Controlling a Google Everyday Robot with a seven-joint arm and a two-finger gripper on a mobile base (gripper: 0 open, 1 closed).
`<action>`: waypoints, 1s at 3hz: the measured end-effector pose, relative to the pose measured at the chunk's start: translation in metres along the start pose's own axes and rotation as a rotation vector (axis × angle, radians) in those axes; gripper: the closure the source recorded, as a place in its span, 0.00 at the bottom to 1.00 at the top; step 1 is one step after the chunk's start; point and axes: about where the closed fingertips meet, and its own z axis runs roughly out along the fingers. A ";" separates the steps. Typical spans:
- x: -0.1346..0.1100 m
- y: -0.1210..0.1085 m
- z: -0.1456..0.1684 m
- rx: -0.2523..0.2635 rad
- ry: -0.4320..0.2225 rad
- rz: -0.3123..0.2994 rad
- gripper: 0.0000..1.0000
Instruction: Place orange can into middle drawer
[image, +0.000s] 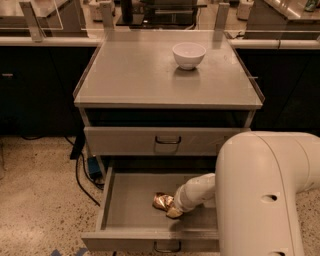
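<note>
Gripper (173, 210) at orange can (161, 201) low in open drawer (129, 206); claw state cannot tell; release gently, lift straight clear

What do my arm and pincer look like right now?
The arm is a smooth white casing: a bulky rounded shell with small dark oval holes, narrowing to a slim white forearm. No cables or markings show. The pincer is in the open drawer.

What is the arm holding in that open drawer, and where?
Cannot tell: the gripper meets the right end of the orange can in the open drawer; no grip shows.
</note>
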 end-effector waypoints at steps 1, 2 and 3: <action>0.000 0.000 0.000 0.000 0.000 0.000 0.36; 0.000 0.000 0.000 0.000 0.000 0.000 0.11; 0.000 0.000 0.000 0.000 0.000 0.000 0.00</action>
